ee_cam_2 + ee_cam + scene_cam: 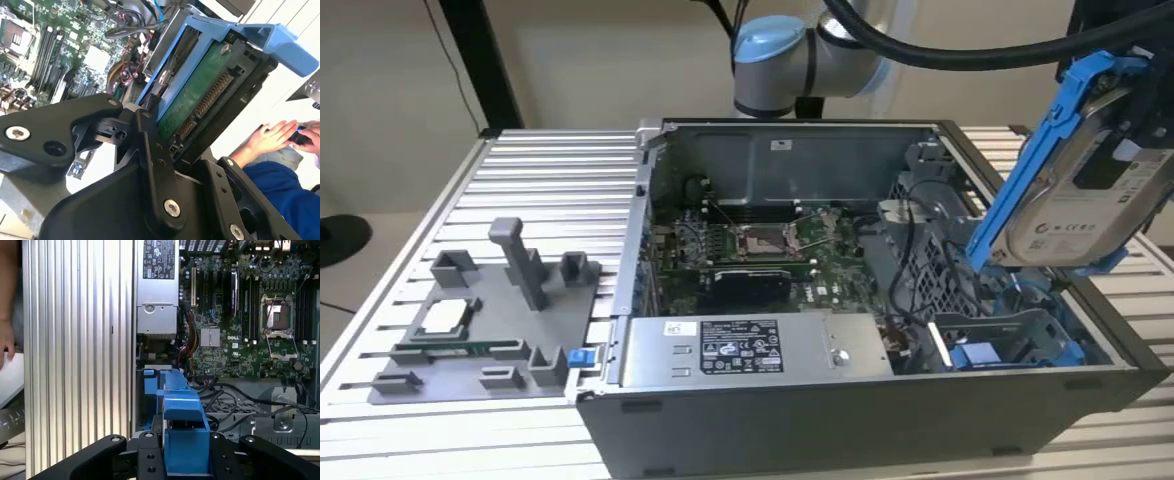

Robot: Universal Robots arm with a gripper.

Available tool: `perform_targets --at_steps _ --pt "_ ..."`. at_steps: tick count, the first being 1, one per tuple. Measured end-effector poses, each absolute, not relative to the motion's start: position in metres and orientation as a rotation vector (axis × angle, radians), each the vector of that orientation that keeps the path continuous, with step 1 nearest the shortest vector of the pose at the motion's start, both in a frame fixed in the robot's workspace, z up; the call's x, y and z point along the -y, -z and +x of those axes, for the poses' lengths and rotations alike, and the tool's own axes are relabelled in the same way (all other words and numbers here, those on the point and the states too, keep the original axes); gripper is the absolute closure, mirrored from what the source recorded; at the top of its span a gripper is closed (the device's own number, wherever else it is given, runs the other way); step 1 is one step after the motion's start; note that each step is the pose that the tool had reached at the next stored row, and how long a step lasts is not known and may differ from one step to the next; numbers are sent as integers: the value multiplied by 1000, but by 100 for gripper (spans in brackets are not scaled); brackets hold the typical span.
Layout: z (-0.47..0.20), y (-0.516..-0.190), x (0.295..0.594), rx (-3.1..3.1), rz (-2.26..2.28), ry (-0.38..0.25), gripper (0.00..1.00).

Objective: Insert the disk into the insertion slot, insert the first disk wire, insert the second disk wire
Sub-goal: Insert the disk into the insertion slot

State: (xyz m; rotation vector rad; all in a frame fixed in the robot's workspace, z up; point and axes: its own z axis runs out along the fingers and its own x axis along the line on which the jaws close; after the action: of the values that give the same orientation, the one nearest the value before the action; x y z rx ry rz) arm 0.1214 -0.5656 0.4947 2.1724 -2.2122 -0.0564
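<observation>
The gripper (186, 460) clenches the tilted disk (1074, 215) — it wants squaring, then gentle lowering into the bay (1014, 335) at 7 o'clock.

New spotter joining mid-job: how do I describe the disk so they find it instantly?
Find the open computer case on the slatted table. Above its corner on the exterior view's right, the disk hangs tilted, clamped between the fingers. Unlike the grey power-supply box lying inside the case, it is silver-grey in a bright blue carrier frame.
</observation>
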Motion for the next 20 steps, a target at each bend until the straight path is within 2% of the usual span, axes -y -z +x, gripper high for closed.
perform_targets --at_steps 20 --pt "122 -475 574 2214 2169 58 100"
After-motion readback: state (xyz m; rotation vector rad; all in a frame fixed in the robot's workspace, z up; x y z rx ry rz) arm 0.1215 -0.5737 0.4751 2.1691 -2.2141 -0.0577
